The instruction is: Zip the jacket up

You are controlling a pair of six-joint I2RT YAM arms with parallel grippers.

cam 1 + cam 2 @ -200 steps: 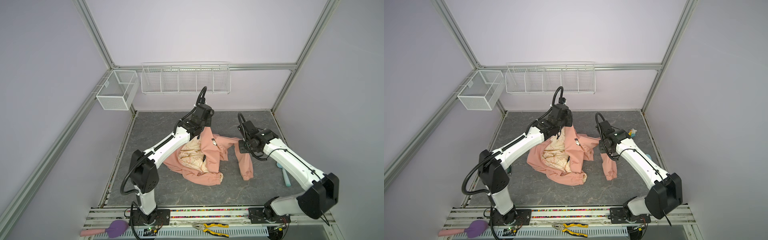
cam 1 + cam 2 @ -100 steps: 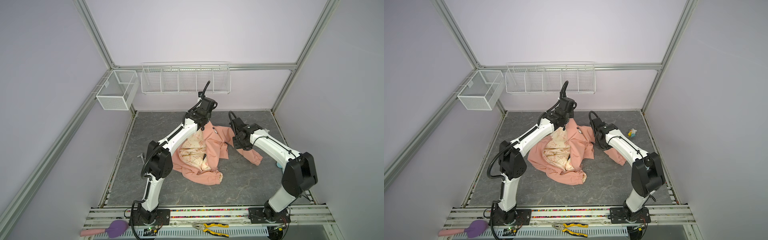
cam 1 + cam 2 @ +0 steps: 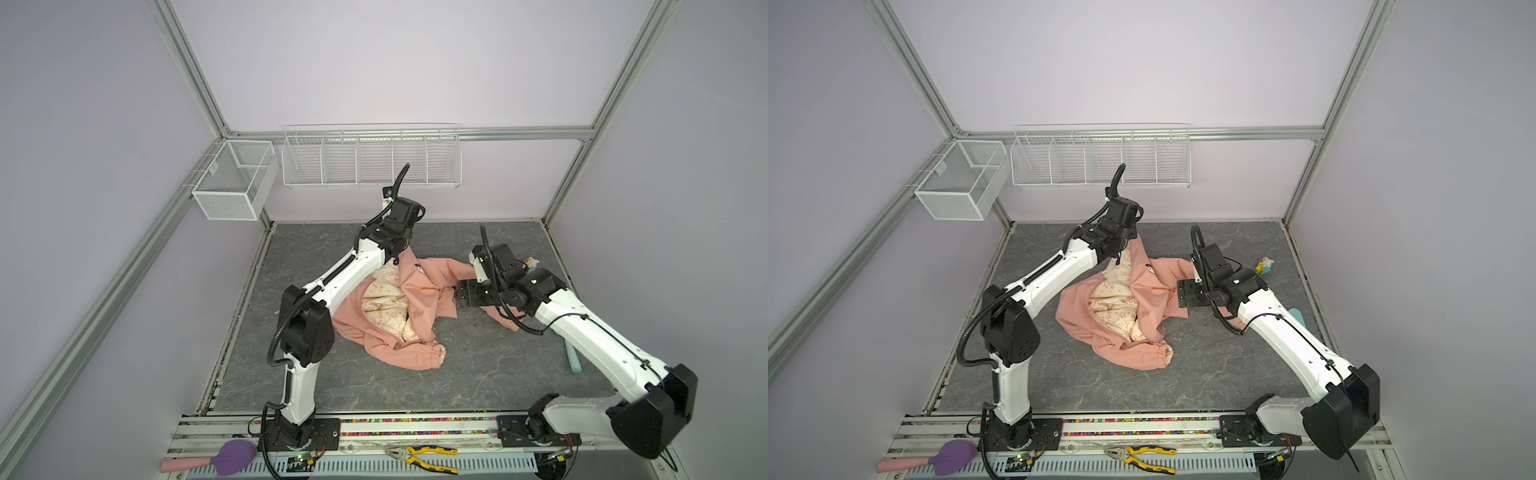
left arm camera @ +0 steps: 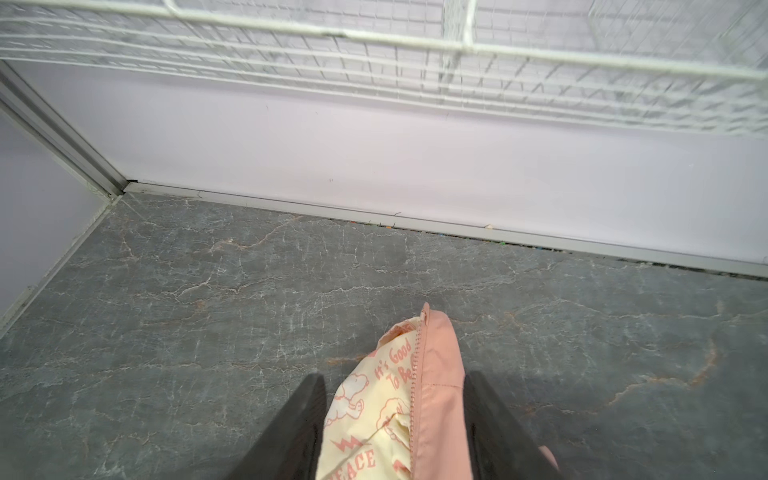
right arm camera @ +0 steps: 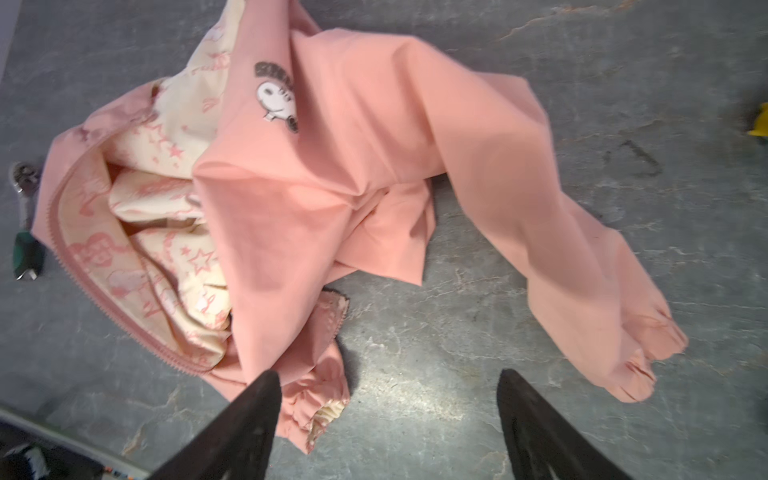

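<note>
The salmon-pink jacket (image 3: 415, 299) (image 3: 1150, 291) lies crumpled and unzipped mid-table, cream lining showing. My left gripper (image 3: 397, 259) (image 3: 1119, 259) is at its far collar end. In the left wrist view the zipper teeth (image 4: 415, 374) and the collar edge stand loosely between the spread fingers of the left gripper (image 4: 392, 378). My right gripper (image 3: 459, 293) (image 3: 1181, 293) hovers open to the right of the jacket, and the right gripper (image 5: 386, 374) has only bare table between its fingers. The chest patch (image 5: 276, 97) faces up. One sleeve (image 5: 582, 270) lies flat on the table.
Wire baskets (image 3: 370, 158) hang on the back wall and a mesh box on the left wall. A small toy (image 3: 531, 262) and a teal tool (image 3: 573, 361) lie at the right. A ratchet tool (image 5: 25, 216) lies left of the jacket. Pliers (image 3: 424, 455) and a purple object (image 3: 232, 455) sit on the front rail.
Both grippers have opened. The right one let go of the sleeve, which dropped flat, and drew back to the right. The left arm carried the collar toward the back wall.
</note>
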